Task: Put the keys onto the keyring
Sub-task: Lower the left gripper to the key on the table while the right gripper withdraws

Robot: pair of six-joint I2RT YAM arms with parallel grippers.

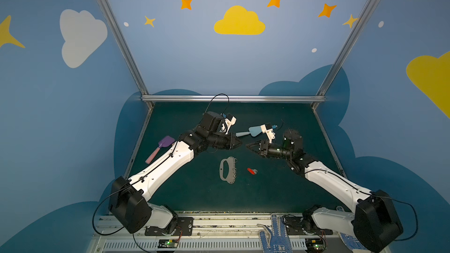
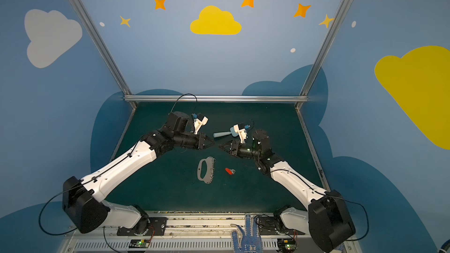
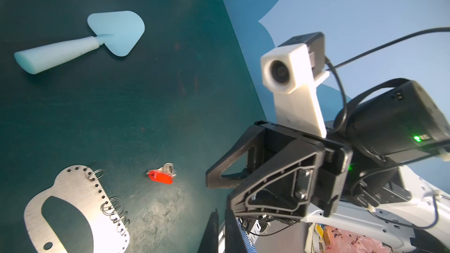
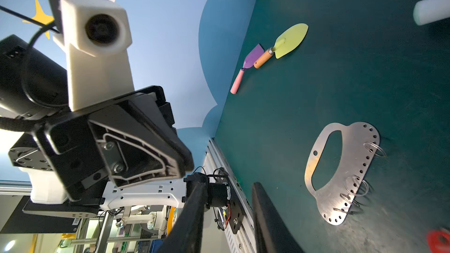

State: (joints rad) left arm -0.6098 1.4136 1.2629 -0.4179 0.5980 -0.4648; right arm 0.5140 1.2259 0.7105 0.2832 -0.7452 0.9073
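Only the right wrist view shows a yellow shovel (image 4: 291,41); in both top views the left arm (image 1: 170,164) hides it. Mid-frame, the keys (image 1: 252,171) lie beside the keyring (image 1: 231,174). The left tool (image 1: 239,142) is together, the right tool (image 1: 248,147) apart.

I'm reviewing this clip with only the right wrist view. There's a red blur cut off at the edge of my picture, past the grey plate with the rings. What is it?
Observer: It is the key, a small silver one on a red tag. It lies apart from the plate, on the side where the rings are.
Operator: And the pale tube cut off at another edge?
Observer: That is the handle of a light blue toy shovel. Its blade is roughly heart-shaped.
Operator: Where do the pincers sit relative to the key?
Observer: In both top views the left pincer and right pincer point at each other, nearly tip to tip. They are farther back than the plate and touch neither plate nor key.
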